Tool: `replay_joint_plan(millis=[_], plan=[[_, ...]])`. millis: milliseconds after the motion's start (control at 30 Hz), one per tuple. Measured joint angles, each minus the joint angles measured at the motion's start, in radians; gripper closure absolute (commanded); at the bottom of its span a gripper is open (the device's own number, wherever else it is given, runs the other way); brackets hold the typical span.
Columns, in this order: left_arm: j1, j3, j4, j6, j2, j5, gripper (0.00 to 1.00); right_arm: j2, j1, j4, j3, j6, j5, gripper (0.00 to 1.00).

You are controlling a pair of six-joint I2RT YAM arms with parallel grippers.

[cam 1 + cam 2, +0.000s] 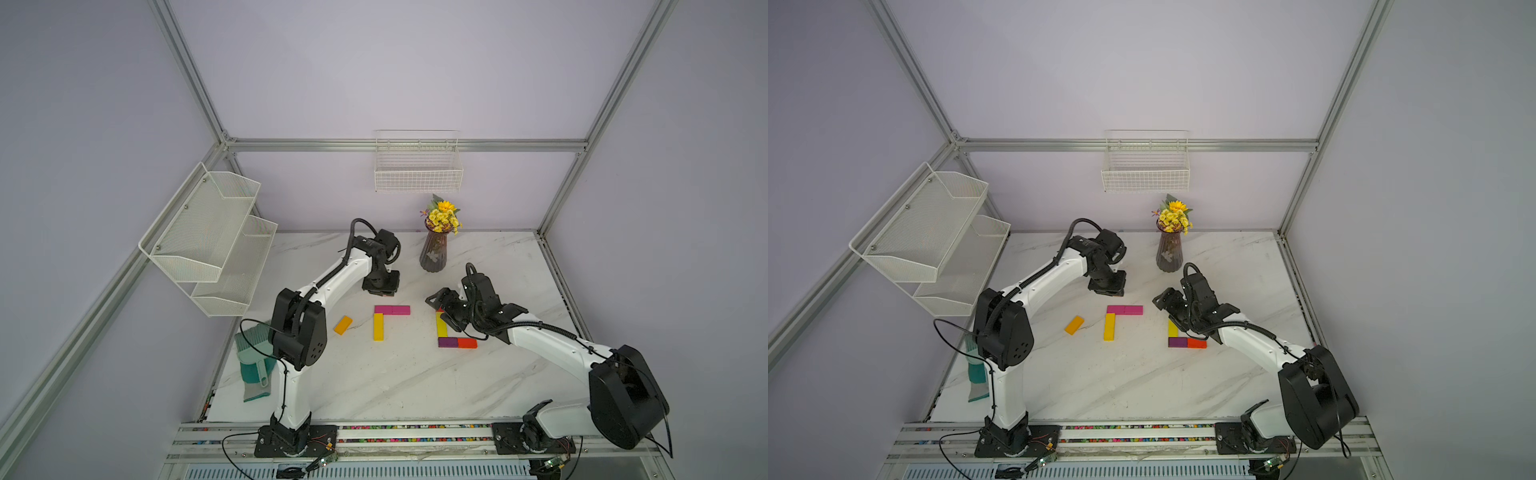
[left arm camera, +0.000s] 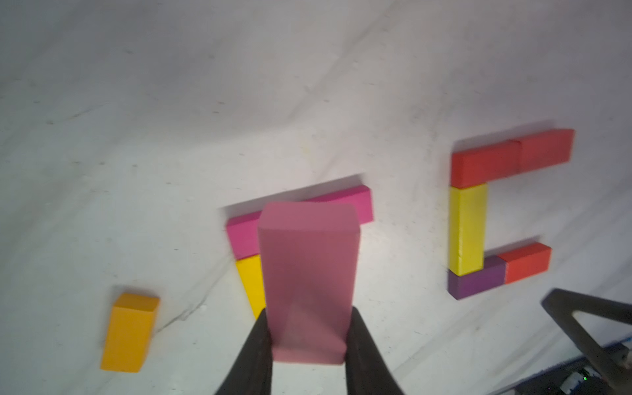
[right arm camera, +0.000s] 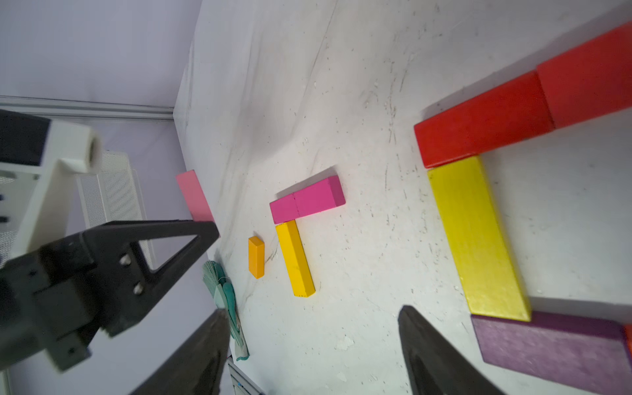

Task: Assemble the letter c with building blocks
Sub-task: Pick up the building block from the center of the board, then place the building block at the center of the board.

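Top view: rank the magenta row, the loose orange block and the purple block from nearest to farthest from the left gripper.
1. magenta row: close by the left gripper, just toward the robot's base; the gripper is shut on a pink block.
2. loose orange block: alone, off to the left.
3. purple block: farthest, over on the right side.

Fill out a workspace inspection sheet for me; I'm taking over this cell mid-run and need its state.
Surface: white marble table, scuffed, no spills seen.
Job's things: finished C of red blocks, bright yellow block, purple block, orange-red block; second C partial, magenta blocks plus golden yellow block; orange block loose.
Clutter: flower vase; teal brush and dustpan at the table's edge.
Grippers: left gripper shut on pink block; right gripper open, empty.
Cables: black conduit along each arm.
Surroundings: wire basket, mesh shelves.
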Motion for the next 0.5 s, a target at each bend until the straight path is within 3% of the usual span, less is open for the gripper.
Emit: replay_joint_plan(millis=[133,233,500], plan=[[-0.16,-0.026,0.014,-0.035,0.014,0.0,1.0,-0.09,-0.022,-0.05,-0.041,-0.027,-0.003,0.2],[-0.232,-0.059,0.016,-0.065,0.053,-0.006,1.0,-0.135,-0.039,-0.081,-0.049,-0.05,-0.008,0.2],[-0.273,-0.15,0.027,-0.12,0.127,-0.059,1.0,-0.146,-0.055,-0.126,-0.056,-0.092,-0.025,0.2]])
